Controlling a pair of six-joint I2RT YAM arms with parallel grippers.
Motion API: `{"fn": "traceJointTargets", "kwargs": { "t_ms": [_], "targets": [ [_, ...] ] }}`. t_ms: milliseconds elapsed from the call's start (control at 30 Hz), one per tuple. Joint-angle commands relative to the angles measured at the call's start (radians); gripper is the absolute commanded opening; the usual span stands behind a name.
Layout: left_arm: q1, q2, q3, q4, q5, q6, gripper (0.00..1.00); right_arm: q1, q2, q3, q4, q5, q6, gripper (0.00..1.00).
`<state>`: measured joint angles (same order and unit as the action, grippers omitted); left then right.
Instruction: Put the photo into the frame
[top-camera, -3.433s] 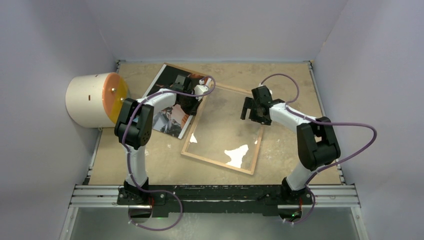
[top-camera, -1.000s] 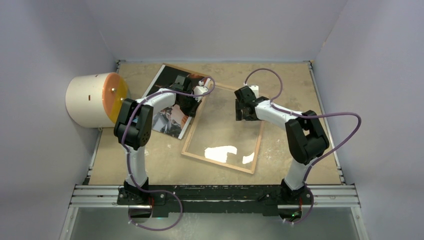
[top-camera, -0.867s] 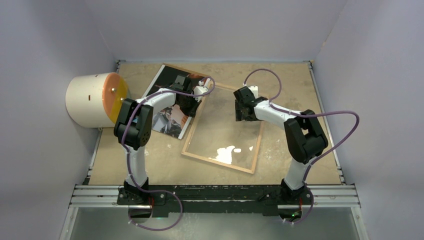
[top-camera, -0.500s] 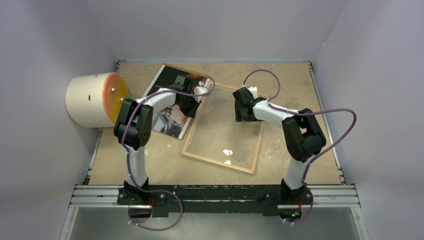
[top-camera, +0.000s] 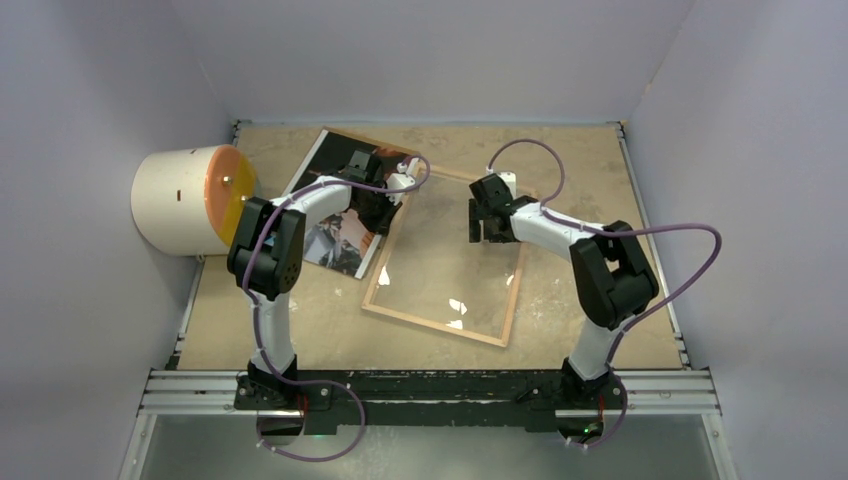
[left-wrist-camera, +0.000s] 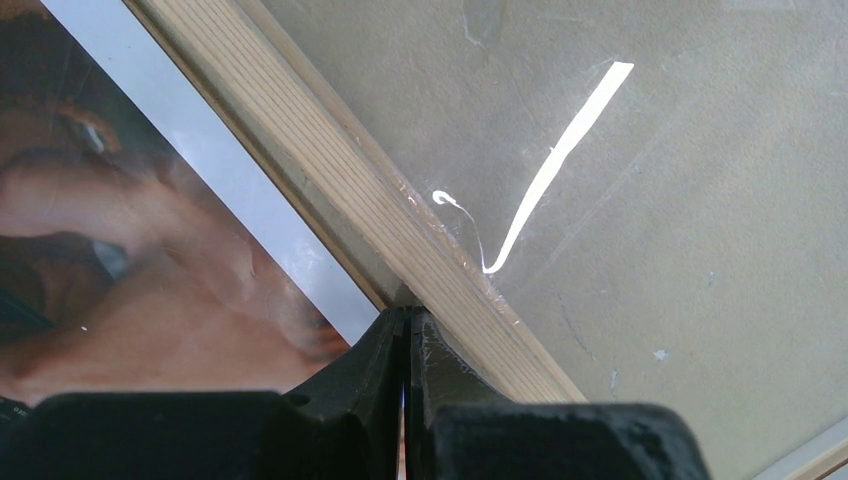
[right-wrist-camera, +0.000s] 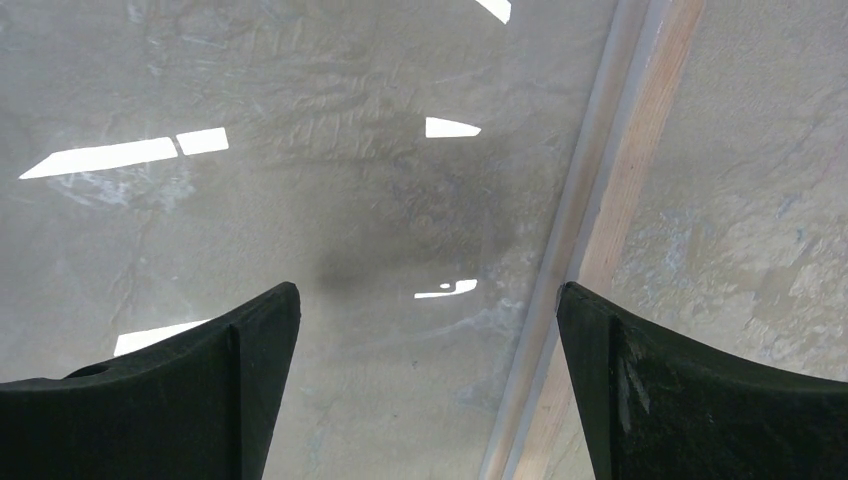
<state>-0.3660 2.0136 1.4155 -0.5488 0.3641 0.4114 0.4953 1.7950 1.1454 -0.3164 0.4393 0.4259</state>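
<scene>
Now the left gripper (left-wrist-camera: 405, 325) is pinched shut where the photo (left-wrist-camera: 150, 260) meets the frame (left-wrist-camera: 335, 165). The right gripper (right-wrist-camera: 425, 292) hangs wide open over the frame.

My top camera sits high behind both arm bases (top-camera: 270, 385), looking down over the whole table (top-camera: 560, 150) from well back. My left wrist camera peers past the left gripper (left-wrist-camera: 405, 325), very close to the seam where the frame (left-wrist-camera: 330, 170) meets the photo (left-wrist-camera: 150, 230). My right wrist camera faces down through the right gripper (right-wrist-camera: 427, 292) onto the frame's glass and one rail. All three share the frame.
</scene>
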Motion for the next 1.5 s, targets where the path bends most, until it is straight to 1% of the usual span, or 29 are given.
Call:
{"fn": "traceJointTargets", "kwargs": {
  "t_ms": [0,100,333,467,633,667,733,867,967,1067,1167,1233,1333,1400,1467],
  "targets": [
    [-0.001,-0.022,-0.024,-0.049,0.018,0.014,0.04,0.015,-0.06,-0.008,0.1,-0.109,0.029,0.99],
    [-0.001,-0.024,-0.027,-0.046,0.017,0.016,0.04,-0.002,-0.079,-0.03,0.124,-0.143,0.04,0.99],
    [-0.001,-0.027,-0.032,-0.046,0.012,0.022,0.04,-0.102,-0.125,-0.119,0.217,-0.323,0.085,0.99],
    [0.0,-0.03,-0.03,-0.048,0.013,0.02,0.04,-0.136,-0.135,-0.136,0.238,-0.379,0.09,0.99],
    [-0.001,-0.03,-0.027,-0.051,0.014,0.018,0.04,-0.138,-0.123,-0.135,0.229,-0.371,0.084,0.99],
    [-0.001,-0.029,-0.027,-0.052,0.013,0.019,0.04,-0.138,-0.117,-0.131,0.22,-0.359,0.082,0.99],
    [-0.001,-0.028,-0.026,-0.053,0.012,0.02,0.04,-0.138,-0.107,-0.121,0.203,-0.286,0.075,0.99],
    [-0.001,-0.025,-0.023,-0.055,0.009,0.02,0.04,-0.136,-0.115,-0.124,0.2,-0.243,0.074,0.99],
    [-0.001,-0.031,-0.007,-0.064,0.005,0.021,0.04,-0.137,-0.115,-0.123,0.192,-0.254,0.083,0.99],
    [-0.001,-0.058,0.065,-0.106,0.026,0.02,0.05,-0.136,-0.113,-0.136,0.195,-0.297,0.086,0.99],
    [-0.007,-0.086,0.152,-0.143,0.075,0.011,0.09,-0.138,-0.116,-0.149,0.212,-0.314,0.093,0.99],
    [-0.036,-0.086,0.2,-0.178,0.084,0.02,0.12,-0.139,-0.122,-0.157,0.222,-0.322,0.098,0.99],
    [-0.11,-0.092,0.205,-0.179,0.085,0.024,0.13,-0.145,-0.128,-0.163,0.23,-0.335,0.105,0.99],
    [-0.161,-0.107,0.174,-0.116,0.125,-0.004,0.13,-0.155,-0.129,-0.173,0.242,-0.36,0.12,0.99],
    [-0.203,-0.13,0.108,0.0,0.154,-0.043,0.13,-0.172,-0.129,-0.187,0.256,-0.39,0.136,0.99]
  ]
}}
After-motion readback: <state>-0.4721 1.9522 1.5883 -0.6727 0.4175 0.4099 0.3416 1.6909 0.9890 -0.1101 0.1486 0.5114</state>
